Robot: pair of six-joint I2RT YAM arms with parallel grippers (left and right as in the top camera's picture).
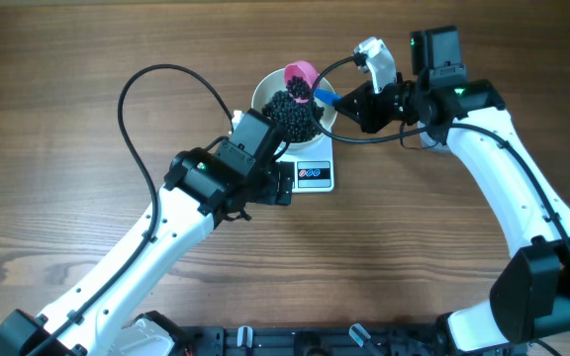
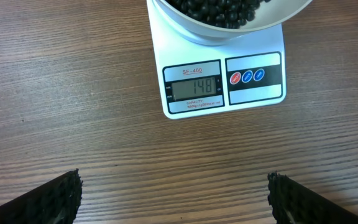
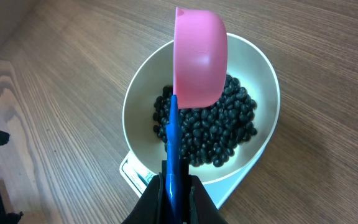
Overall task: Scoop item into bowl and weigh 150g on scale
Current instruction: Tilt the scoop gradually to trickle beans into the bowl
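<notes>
The item (image 1: 293,111), a heap of small black beads, lies in the white bowl (image 1: 262,91) that stands on the scale (image 1: 315,175). My right gripper (image 3: 178,193) is shut on the blue handle (image 3: 174,143) of a pink scoop (image 3: 197,56). The scoop hangs tilted over the bowl (image 3: 135,106) and the beads (image 3: 222,134). In the left wrist view the scale (image 2: 257,93) reads 148 under the bowl (image 2: 216,28). My left gripper (image 2: 174,199) stands open and holds nothing, over bare wood just in front of the scale. It shows in the overhead view too (image 1: 281,184).
A black cable (image 1: 132,89) loops over the wooden table (image 1: 67,178) left of the bowl. The left arm (image 1: 206,183) lies close against the scale's left side. The right arm (image 1: 503,148) reaches in from the right.
</notes>
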